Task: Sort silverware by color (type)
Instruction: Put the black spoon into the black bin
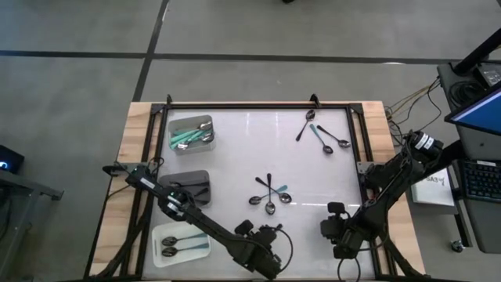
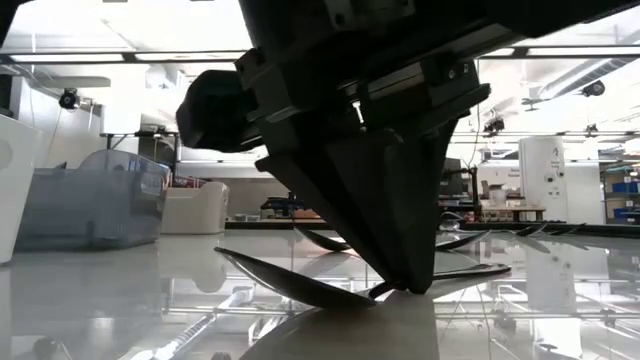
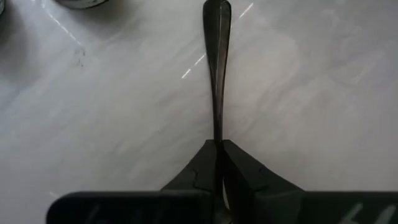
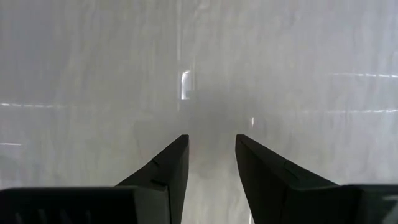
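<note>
Left pincer (image 3: 219, 148) around spoon (image 3: 217, 62) handle

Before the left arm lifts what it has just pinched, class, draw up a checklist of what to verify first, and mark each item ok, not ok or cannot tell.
1. Left gripper shut on the dark slim-handled spoon: ok.
2. Handle centred between the fingers: ok in the left wrist view.
3. Spoon free of the neighbouring cluster of spoons mid-table: cannot tell.
4. Right gripper open, holding nothing, over bare white tabletop: ok.
5. Matching tray chosen: cannot tell; the clear tray holds teal-handled spoons, the dark grey tray's contents are unclear.
6. Lower white tray reachable: not ok, the left arm lies beside and partly over it.
</note>
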Controlling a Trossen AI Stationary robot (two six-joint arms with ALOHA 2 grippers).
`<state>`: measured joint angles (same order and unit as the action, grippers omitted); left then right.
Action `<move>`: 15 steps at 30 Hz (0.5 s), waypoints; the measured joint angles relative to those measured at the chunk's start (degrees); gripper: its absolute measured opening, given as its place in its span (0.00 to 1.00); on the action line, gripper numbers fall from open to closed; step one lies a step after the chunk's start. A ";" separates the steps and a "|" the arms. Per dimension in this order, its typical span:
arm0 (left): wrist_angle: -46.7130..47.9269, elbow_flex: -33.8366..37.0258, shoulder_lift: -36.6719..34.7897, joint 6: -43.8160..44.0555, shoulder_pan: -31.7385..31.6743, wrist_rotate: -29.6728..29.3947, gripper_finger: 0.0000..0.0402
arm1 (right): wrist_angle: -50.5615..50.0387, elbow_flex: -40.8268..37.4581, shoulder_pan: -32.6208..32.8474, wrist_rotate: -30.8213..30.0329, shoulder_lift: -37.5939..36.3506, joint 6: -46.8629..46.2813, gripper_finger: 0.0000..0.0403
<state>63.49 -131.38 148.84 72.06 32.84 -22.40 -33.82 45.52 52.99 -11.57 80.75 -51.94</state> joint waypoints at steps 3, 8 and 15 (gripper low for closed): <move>2.39 -3.40 0.47 -4.14 -0.12 1.09 0.00 | 0.04 0.00 0.00 -0.01 0.00 -0.04 0.31; 8.46 -1.80 -4.05 -5.21 0.15 1.42 0.00 | 0.22 0.00 -0.02 -0.42 0.00 -0.02 0.31; 27.71 -1.68 -9.66 -5.40 0.02 -0.58 0.00 | 0.23 0.00 -0.53 -0.50 0.02 0.01 0.31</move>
<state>91.20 -133.06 139.18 66.66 32.86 -22.98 -33.59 45.52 52.46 -12.07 80.77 -51.93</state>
